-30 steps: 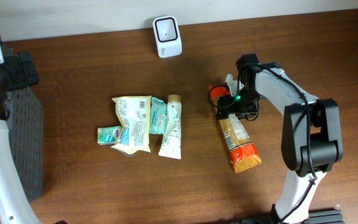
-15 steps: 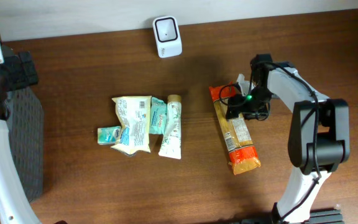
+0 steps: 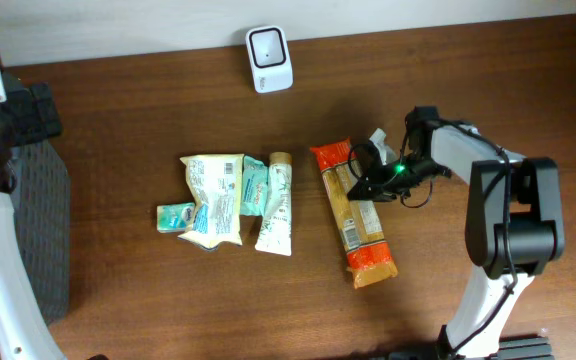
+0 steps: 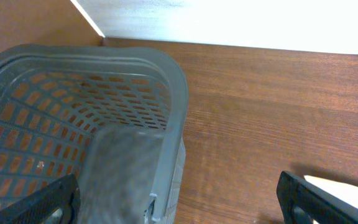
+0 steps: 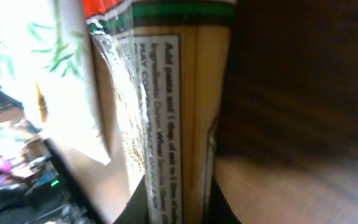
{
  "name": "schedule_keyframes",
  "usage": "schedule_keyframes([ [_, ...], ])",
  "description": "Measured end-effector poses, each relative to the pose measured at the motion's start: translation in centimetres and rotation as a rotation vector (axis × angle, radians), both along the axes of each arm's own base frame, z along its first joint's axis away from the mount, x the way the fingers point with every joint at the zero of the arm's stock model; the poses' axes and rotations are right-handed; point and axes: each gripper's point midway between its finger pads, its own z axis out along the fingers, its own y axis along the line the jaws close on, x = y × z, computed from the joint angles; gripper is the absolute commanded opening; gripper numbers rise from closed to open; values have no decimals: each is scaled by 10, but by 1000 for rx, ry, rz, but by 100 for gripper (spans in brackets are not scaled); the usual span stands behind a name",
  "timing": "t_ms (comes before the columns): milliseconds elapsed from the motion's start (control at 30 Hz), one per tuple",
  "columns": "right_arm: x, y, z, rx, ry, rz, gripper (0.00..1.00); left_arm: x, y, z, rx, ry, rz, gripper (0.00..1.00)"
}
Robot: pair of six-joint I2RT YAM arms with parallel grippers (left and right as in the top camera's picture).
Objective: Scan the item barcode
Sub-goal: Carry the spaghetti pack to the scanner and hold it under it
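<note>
While my arms worked at the brown table [image 3: 468, 80] | grey basket [image 4: 166, 68] sat far L, my L gripper [image 4: 179, 205] above it, jaws wide, nothing btwn | pasta pack [image 3: 353, 215] lay flat mid-R, apart from snack pile [image 3: 213, 198] | scanner [image 3: 269, 59] stood at back edge | my R gripper [image 3: 370, 183] pinched pack's upper R side.

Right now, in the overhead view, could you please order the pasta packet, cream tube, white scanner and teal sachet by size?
1. pasta packet
2. cream tube and white scanner: too alike to rank
3. teal sachet
</note>
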Motion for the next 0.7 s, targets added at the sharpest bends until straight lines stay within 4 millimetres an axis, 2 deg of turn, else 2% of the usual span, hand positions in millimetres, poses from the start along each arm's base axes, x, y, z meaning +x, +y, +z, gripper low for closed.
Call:
schedule_keyframes([
  [67,-1,-1,22,34,28,25,4,0,0,0,0,1,0,99],
  [133,16,0,59,85,-28,42,4,0,0,0,0,0,0,99],
  [200,36,3,104,124,-137,55,4,0,0,0,0,0,0,99],
  [267,46,7,154,161,-270,66,4,0,0,0,0,1,0,99],
  [300,48,9,175,177,-326,70,4,0,0,0,0,1,0,99],
  [333,45,13,211,209,-421,80,4,0,0,0,0,1,0,99],
  [400,34,19,249,259,-509,90,4,0,0,0,0,1,0,99],
  [500,17,26,288,334,-592,104,4,0,0,0,0,1,0,99],
  [633,11,27,304,336,-600,84,4,0,0,0,-1,1,0,99],
  [700,20,21,313,261,-624,54,4,0,0,0,0,1,0,99],
])
